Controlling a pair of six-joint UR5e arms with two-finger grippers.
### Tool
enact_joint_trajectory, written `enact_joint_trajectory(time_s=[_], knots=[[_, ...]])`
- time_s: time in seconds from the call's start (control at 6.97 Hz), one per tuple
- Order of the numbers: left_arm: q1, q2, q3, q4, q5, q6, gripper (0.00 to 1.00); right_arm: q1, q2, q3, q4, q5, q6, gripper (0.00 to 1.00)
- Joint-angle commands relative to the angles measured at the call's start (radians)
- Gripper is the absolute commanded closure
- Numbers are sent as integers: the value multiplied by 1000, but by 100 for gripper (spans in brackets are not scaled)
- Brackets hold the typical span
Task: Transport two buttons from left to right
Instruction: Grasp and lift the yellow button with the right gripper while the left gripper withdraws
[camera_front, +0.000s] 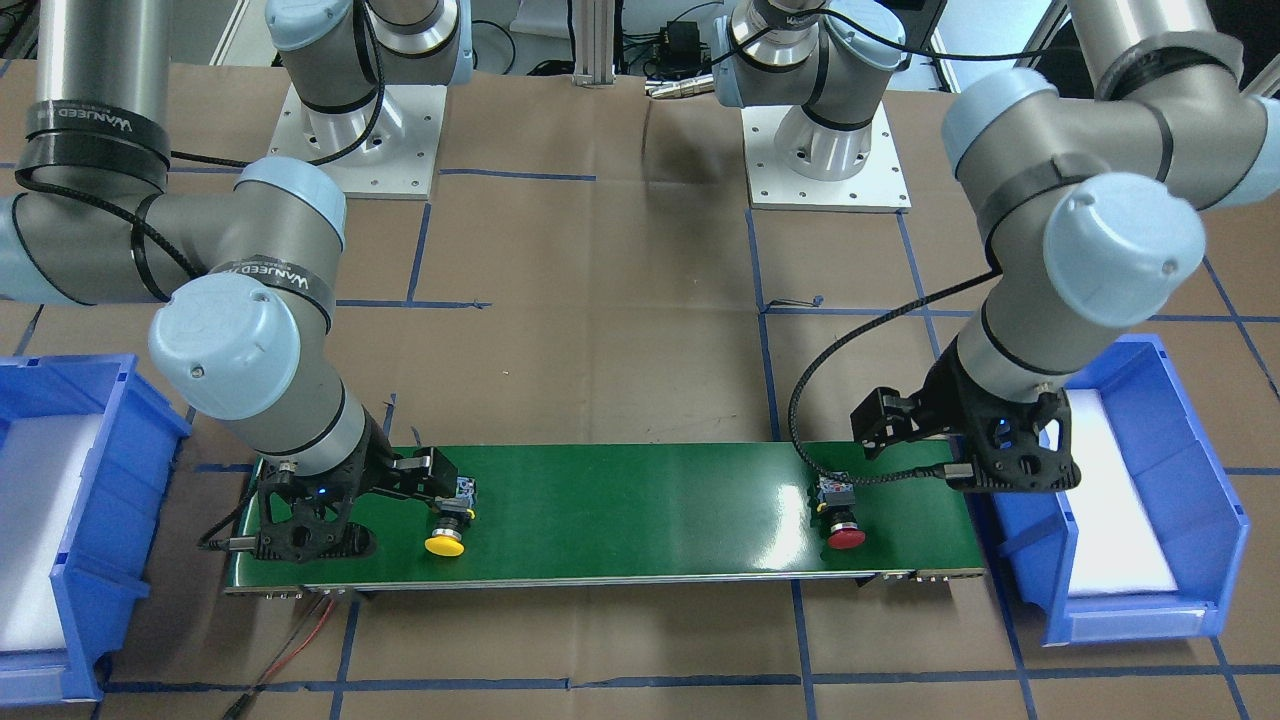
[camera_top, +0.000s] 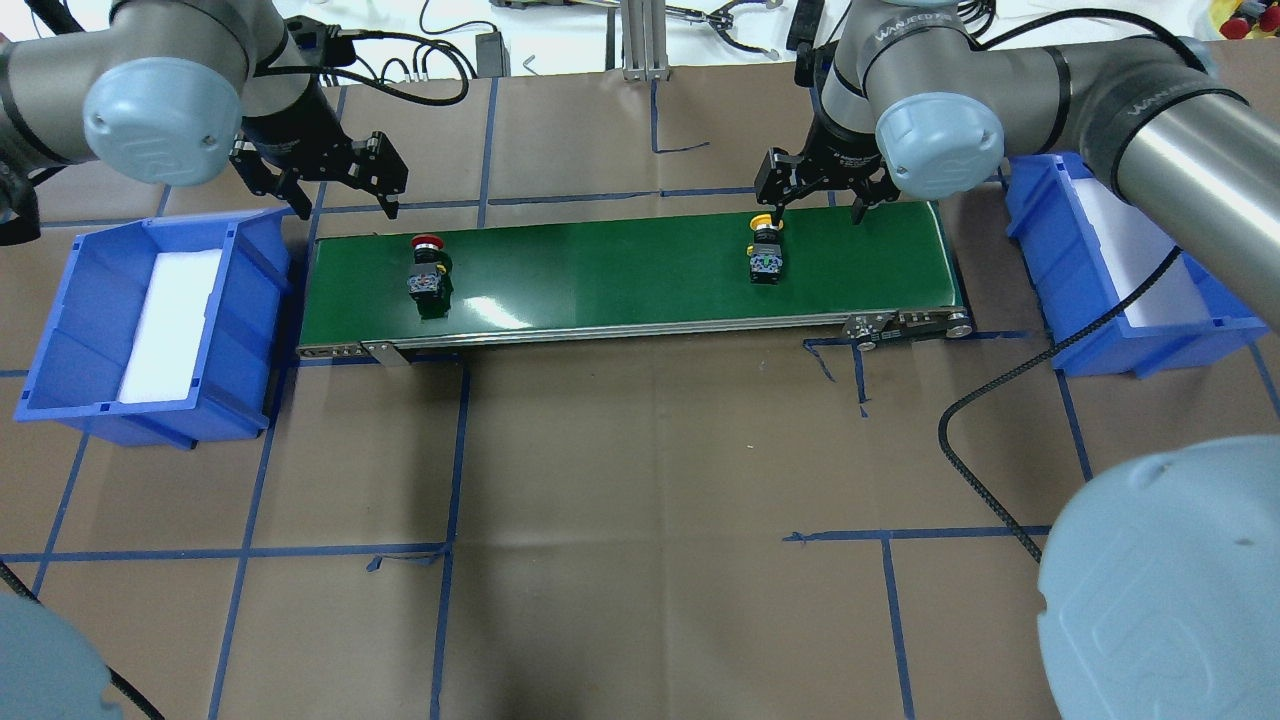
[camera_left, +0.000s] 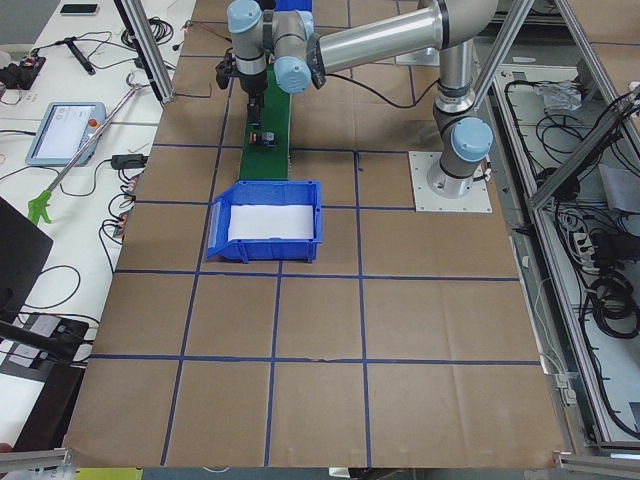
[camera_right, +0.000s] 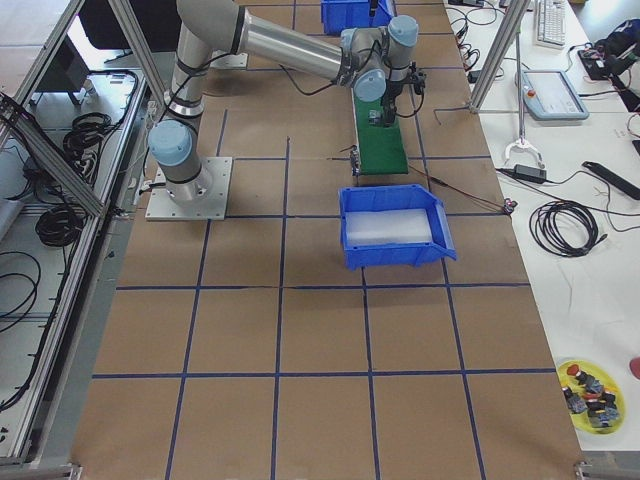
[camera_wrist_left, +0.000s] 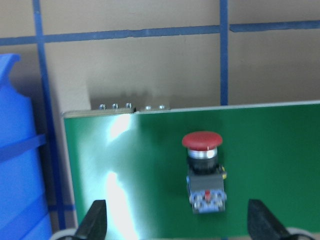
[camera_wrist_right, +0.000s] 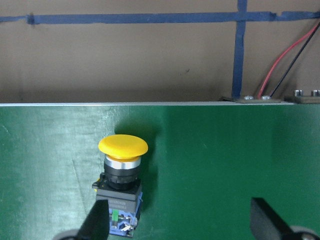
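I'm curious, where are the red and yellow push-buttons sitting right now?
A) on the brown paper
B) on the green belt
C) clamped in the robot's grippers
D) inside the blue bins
B: the red button and the yellow button both lie on the green belt, one near each end.

The table (camera_top: 640, 450) is covered in brown paper (camera_front: 600, 250), gridded with blue tape (camera_top: 245, 551), and flanked by cable-strewn white benches (camera_right: 600, 320).

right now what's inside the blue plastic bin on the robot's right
Only a white pad shows inside the blue plastic bin, nothing on it; its near wall hides some floor.
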Motion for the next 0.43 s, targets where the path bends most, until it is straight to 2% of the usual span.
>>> enact_joint_trajectory(time_s=[0.0,0.29], knots=[[-37,139,-29,-117,-15,-92,0,1,19,-7,2,-2,29,0],[-110,207,-88,-133,-6,-146,0,2,21,17,13,-2,38,0]])
